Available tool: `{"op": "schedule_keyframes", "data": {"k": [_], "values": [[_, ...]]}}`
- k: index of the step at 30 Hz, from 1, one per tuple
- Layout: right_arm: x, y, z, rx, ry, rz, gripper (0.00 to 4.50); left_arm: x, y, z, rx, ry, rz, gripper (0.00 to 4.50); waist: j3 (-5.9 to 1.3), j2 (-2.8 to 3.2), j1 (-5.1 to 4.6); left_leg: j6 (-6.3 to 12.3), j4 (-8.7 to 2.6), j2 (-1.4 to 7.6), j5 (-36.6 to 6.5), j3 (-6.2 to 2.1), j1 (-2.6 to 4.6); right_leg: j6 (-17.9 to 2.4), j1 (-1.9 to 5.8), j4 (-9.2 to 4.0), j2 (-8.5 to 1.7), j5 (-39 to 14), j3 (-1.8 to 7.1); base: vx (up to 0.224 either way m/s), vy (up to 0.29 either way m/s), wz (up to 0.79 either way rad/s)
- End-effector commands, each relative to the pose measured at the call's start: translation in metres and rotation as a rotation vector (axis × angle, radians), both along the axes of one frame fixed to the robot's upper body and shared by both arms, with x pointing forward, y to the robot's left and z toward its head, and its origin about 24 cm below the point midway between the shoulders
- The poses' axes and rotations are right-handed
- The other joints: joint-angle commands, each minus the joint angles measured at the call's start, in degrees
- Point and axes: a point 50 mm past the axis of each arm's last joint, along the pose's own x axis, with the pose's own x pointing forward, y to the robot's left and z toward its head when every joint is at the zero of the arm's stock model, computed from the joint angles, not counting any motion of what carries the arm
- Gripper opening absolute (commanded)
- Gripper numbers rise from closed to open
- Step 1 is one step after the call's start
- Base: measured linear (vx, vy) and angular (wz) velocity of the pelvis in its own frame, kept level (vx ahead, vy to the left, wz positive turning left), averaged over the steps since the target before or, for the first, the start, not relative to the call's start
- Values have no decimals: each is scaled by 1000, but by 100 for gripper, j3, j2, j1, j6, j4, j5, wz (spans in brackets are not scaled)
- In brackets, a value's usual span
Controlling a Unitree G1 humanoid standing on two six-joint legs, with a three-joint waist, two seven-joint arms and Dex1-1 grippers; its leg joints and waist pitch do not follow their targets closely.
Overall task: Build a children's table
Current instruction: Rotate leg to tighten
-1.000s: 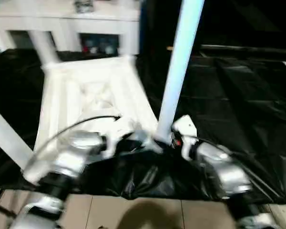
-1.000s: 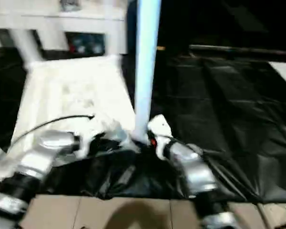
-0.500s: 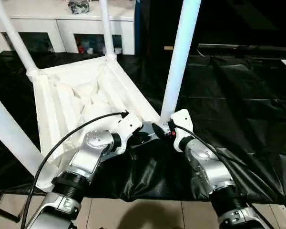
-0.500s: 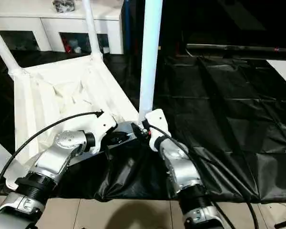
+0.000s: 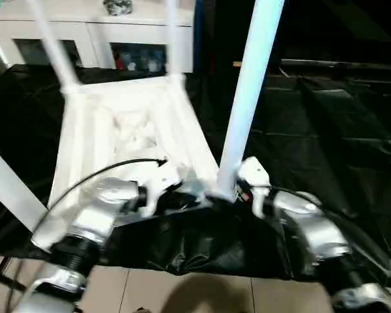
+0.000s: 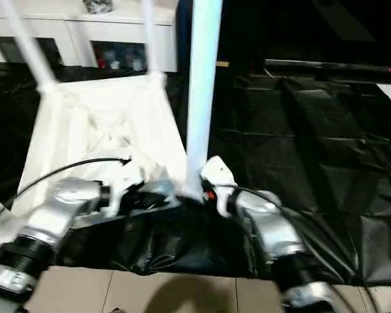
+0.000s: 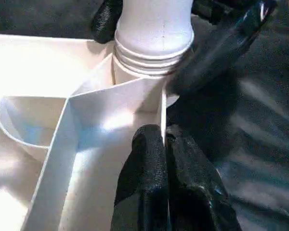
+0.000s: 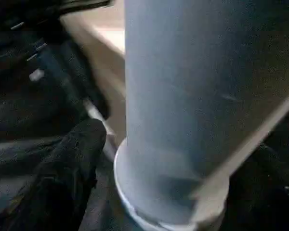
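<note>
On the black sheet (image 5: 326, 124) our left gripper (image 7: 164, 144) pinches the tabletop's rim (image 7: 161, 103) while our right gripper (image 8: 74, 159), grip unclear, steadies the near leg (image 5: 247, 104), whose exposed threads could cross-thread or pop loose.

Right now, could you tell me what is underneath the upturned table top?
The table top lies on black plastic sheeting, which spreads out past it and bunches at the near edge. What is beneath the sheeting is hidden; tiled floor shows in front.
</note>
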Motion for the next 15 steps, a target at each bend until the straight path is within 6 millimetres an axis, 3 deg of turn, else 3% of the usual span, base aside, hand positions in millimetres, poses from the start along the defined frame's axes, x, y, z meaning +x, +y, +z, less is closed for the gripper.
{"op": "schedule_keyframes", "data": {"k": [1,2,3,6,15], "values": [[-7,6,1,9,12,95,354,1,-7,6,-37,3,-67,0,-327,-52,-5,194,-346,97,-1462,16,22,-1025,257,-468,-342,-1604,221,0,0,0],[-8,6,1,1,13,116,354,0,-6,6,-34,8,-80,0,-327,-52,-5,194,-346,97,-1462,16,22,-1025,257,-468,-342,-1604,221,0,0,0],[-10,7,2,-1,18,140,354,0,-4,7,-29,16,-100,0,-327,-105,-5,205,-344,97,-1414,19,17,-1020,262,-463,-348,-1619,220,0,0,0],[-12,9,4,-5,25,177,324,0,-3,7,-22,24,-124,0,-329,-52,10,198,-342,101,-1399,15,31,-1015,254,-465,-352,-1646,221,0,0,0],[-17,11,1,-7,48,217,272,-1,-4,6,-26,42,-151,0,-339,-82,13,180,-335,100,-1327,18,22,-1092,275,-439,-351,-1444,216,0,0,0]]}}
